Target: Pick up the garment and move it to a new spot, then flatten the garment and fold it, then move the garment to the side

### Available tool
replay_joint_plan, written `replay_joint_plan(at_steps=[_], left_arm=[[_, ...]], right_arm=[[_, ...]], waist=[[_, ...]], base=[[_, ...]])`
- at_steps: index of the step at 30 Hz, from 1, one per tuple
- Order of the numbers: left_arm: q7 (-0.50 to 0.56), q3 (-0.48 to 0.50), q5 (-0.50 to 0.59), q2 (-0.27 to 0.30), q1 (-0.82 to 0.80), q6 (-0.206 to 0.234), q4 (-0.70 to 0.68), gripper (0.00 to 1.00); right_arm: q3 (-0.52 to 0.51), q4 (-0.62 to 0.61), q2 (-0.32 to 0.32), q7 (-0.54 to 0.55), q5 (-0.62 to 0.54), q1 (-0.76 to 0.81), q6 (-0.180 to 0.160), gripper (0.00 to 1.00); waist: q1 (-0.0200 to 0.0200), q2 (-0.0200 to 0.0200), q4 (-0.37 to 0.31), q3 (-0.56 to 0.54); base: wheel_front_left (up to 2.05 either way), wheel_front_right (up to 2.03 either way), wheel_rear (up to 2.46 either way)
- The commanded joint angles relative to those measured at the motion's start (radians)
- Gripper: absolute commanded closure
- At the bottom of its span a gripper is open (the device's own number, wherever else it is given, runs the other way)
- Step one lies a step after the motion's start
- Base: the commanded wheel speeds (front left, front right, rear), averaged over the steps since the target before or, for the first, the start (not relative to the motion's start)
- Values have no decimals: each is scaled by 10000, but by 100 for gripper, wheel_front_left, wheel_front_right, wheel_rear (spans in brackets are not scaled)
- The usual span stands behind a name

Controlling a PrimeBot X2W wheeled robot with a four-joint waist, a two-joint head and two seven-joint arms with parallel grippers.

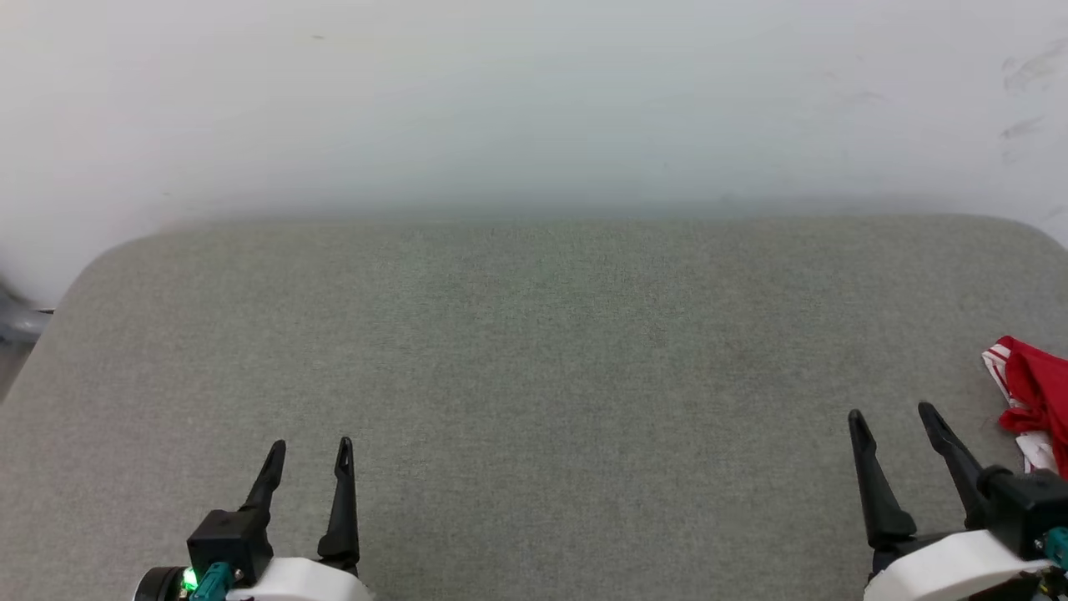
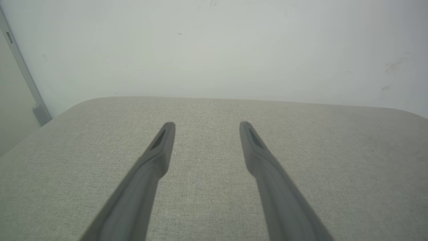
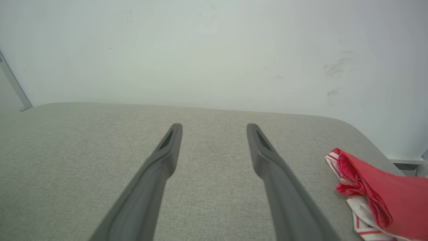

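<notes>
Grey woven fabric covers the desk [image 1: 534, 351], a wide pad with rounded corners and a fine, even weave. It is pushed up against a white wall [image 1: 534, 100]. Dark scuffs [image 3: 336, 65] mark the wall on the robot's right, and a grey metal rail [image 2: 21, 67] runs up it at the far left corner.

The garment [image 1: 1039, 392] lies bunched on the desk's right edge, partly cut off by the head view's border. It is a red heap with folds rolled over each other. White cloth shows beneath, with red-and-white striped trim along the side that faces the desk's middle. It is too crumpled for any lettering to be read.

The left end effector [image 1: 311, 445] hovers over the near left part of the desk with its two dark fingers spread apart and nothing between them. The right end effector [image 1: 891, 412] hangs over the near right part, also wide open and empty. Its outer finger is near the garment but apart from it, with grey fabric showing between the two.
</notes>
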Motion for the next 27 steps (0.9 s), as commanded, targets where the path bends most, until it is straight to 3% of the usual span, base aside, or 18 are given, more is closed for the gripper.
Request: replay_joint_plan(at_steps=[1, 27], left_arm=[[-2, -26, -11, 9, 130, 14, 37, 0], [-33, -150, -242, 138, -66, -90, 311, 0]], right_arm=[[-27, -98, 60, 21, 7, 155, -13, 0], [-98, -286, 110, 63, 223, 339, -13, 0]], waist=[[1, 0, -2, -40], [1, 0, 41, -72]], base=[[0, 0, 0], [0, 0, 0]])
